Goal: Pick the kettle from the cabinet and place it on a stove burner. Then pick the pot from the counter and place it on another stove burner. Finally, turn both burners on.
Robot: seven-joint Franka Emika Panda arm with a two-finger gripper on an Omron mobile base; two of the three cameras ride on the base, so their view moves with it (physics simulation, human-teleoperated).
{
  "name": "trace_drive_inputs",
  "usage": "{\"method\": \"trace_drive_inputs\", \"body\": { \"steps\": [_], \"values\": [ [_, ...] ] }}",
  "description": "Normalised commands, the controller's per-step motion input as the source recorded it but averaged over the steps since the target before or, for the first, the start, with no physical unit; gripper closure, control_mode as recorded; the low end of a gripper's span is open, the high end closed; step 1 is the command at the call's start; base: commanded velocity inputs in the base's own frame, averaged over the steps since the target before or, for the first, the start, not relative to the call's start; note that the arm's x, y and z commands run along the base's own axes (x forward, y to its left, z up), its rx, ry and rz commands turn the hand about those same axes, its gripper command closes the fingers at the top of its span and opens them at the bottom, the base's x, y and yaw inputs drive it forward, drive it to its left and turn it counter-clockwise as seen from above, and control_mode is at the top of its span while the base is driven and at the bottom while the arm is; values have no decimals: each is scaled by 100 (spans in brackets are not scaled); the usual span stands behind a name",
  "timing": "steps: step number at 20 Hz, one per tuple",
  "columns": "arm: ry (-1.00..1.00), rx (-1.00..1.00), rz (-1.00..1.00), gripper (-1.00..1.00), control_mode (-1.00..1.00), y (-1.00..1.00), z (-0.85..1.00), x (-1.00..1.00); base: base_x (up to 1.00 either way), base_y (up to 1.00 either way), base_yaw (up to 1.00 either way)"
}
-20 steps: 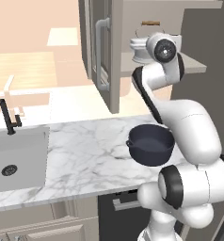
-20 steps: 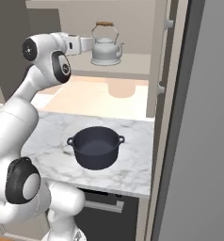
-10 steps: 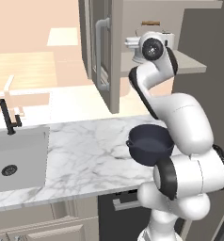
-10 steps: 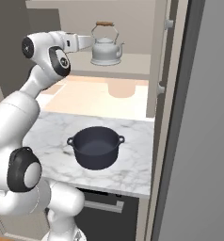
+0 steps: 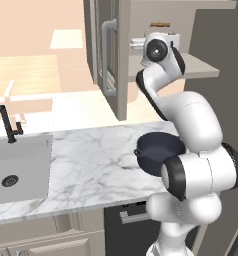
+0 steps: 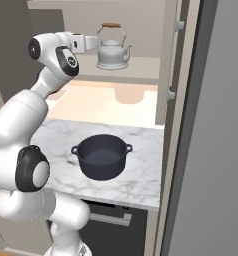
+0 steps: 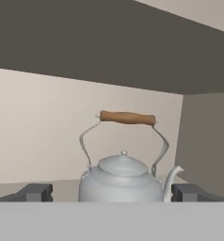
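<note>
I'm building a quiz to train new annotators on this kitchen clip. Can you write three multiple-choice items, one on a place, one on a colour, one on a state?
1. Where does the kettle stand?
A. on the cabinet shelf
B. in the sink
C. on the counter

2. What colour is the bar on the kettle's handle?
A. white
B. brown
C. green

3. How is the end effector?
A. shut on the pot
B. shut on the kettle
C. open, holding nothing

Answers:
1 A, it sits on the shelf above the counter.
2 B, the hand view shows a brown bar.
3 C, its fingers stand wide apart before the kettle; the pot rests on the counter.
</note>
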Motion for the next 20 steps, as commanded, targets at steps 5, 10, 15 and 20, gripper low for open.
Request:
{"method": "trace_drive_inputs", "body": {
  "steps": [5,10,15,20],
  "values": [
    [0,0,-2,-100,-100,0,7,26,0,0,0],
    [0,0,-1,-100,-100,0,7,25,0,0,0],
    [0,0,-1,-100,-100,0,3,25,0,0,0],
    [0,0,-1,-100,-100,0,0,26,0,0,0]
  ]
}}
